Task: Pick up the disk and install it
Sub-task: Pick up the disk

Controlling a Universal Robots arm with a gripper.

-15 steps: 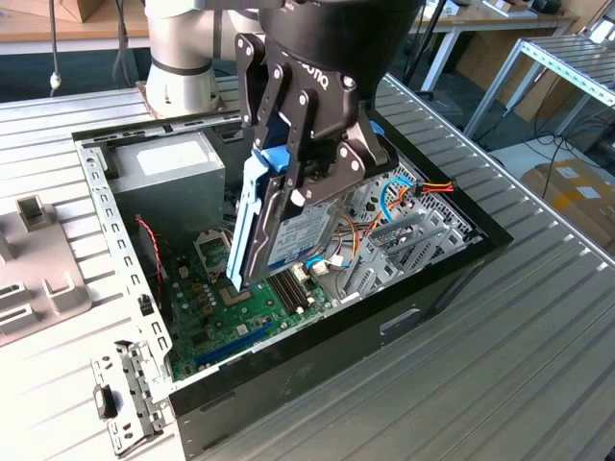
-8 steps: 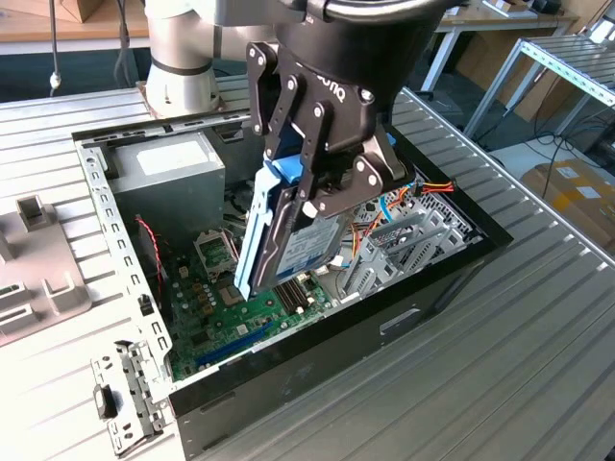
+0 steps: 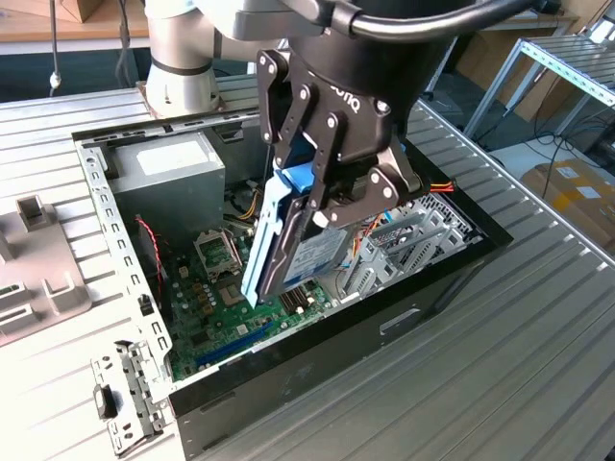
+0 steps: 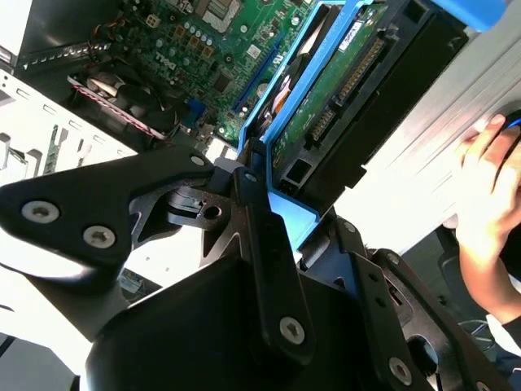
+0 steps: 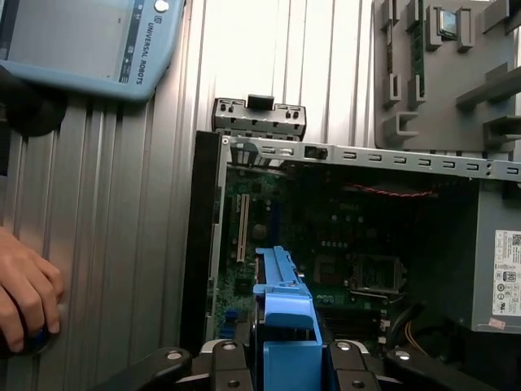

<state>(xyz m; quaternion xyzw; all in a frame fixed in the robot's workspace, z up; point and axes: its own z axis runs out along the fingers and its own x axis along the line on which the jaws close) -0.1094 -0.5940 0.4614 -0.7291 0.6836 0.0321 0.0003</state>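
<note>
the claw (image 3: 317,206) pinched the disk (image 3: 306,254) by its blue-trimmed edges, tilted above the open computer case (image 3: 461,252) over the motherboard (image 3: 216,312). doing this well likely meant a firm hold and squaring it clear of the cables (image 3: 440,185).

Lettering marks the blue pendant's (image 5: 81,41) rim; printed white labels sit on the disk (image 3: 315,254) and, at the exterior view's ten o'clock, the power supply (image 3: 168,165).
</note>
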